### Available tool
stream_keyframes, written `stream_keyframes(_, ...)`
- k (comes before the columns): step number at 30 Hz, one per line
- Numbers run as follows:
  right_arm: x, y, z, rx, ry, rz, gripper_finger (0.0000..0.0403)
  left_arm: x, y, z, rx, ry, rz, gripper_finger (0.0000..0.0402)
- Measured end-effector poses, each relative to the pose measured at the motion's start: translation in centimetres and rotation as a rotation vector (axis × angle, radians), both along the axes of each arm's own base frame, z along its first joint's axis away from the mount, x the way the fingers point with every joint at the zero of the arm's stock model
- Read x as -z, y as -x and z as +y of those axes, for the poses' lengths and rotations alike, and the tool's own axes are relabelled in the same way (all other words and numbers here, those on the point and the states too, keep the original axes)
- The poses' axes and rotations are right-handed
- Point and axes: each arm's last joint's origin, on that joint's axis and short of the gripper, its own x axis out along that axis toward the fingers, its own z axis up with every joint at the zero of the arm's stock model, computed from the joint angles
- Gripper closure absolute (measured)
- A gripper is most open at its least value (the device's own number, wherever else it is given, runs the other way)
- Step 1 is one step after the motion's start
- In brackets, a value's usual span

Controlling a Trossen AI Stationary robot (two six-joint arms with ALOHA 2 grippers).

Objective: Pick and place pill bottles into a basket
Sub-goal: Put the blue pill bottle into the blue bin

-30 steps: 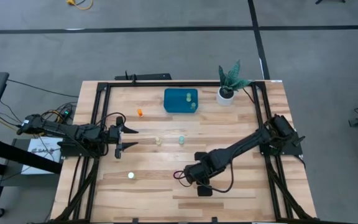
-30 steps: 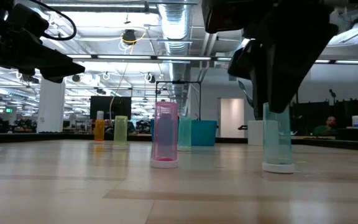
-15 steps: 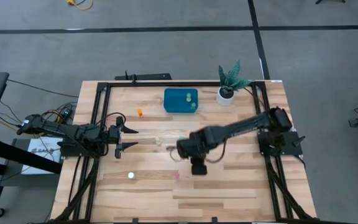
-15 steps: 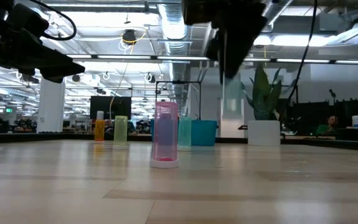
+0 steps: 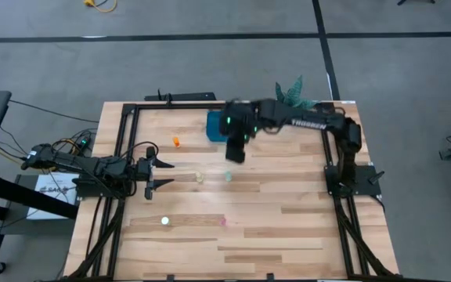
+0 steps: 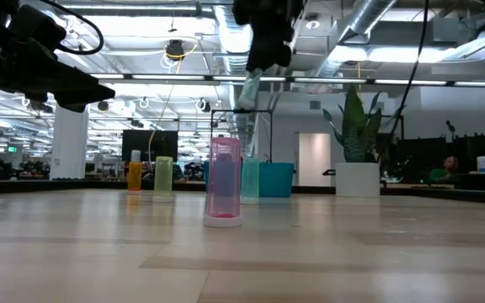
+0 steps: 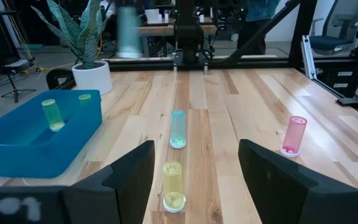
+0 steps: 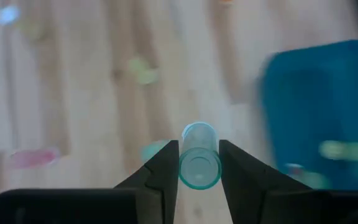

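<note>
My right gripper (image 5: 234,147) hangs high over the near edge of the teal-blue basket (image 5: 214,129), shut on a clear teal pill bottle (image 8: 199,160). That bottle also shows in the low view (image 6: 249,89). Two green bottles (image 7: 51,114) stand inside the basket. On the table stand an orange bottle (image 5: 176,142), a pale yellow one (image 5: 200,178), a teal one (image 5: 228,176), a whitish one (image 5: 164,222) and a pink one (image 5: 224,222). My left gripper (image 5: 163,174) waits open at the table's left, touching nothing. My right gripper pinches the teal bottle's side wall near its upper end (image 8: 185,163) between its two fingers, which come from above, pointing down. The bottle hangs below the fingers, slightly tilted, its lower end (image 6: 247,103) lifted well clear of the table.
A potted plant in a white pot (image 5: 286,119) stands just right of the basket at the far edge. Black frame rails (image 5: 124,157) run along the table's left, right and far sides. Bare wood lies along the near half of the table.
My right gripper has risen from the table's near right part and swung toward the far edge and left, to the basket, carrying the teal bottle. The bottle, which stood on the table, is now lifted high and clear.
</note>
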Motion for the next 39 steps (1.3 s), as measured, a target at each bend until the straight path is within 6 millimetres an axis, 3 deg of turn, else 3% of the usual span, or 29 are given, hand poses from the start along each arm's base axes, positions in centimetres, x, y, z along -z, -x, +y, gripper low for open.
stream_keyframes(7, -0.2, 1.5, -6.4, 0.116, 0.032, -0.018, 0.0306, 0.0, 0.0, 0.0, 0.000, 0.000, 0.000, 0.0178)
stream_keyframes(14, 0.4, 2.3, -9.7, 0.129, 0.081, -0.044, 0.0306, 0.0, 0.0, 0.0, 0.000, 0.000, 0.000, 0.0178)
stream_keyframes(22, 2.7, 2.6, -11.1, 0.129, 0.087, -0.037, 0.0305, 0.0, 0.0, 0.0, 0.000, 0.000, 0.000, 0.0178)
stream_keyframes(39, 8.2, 2.9, -10.8, 0.114, 0.024, 0.009, 0.0305, 0.0, 0.0, 0.0, 0.000, 0.000, 0.000, 0.0178)
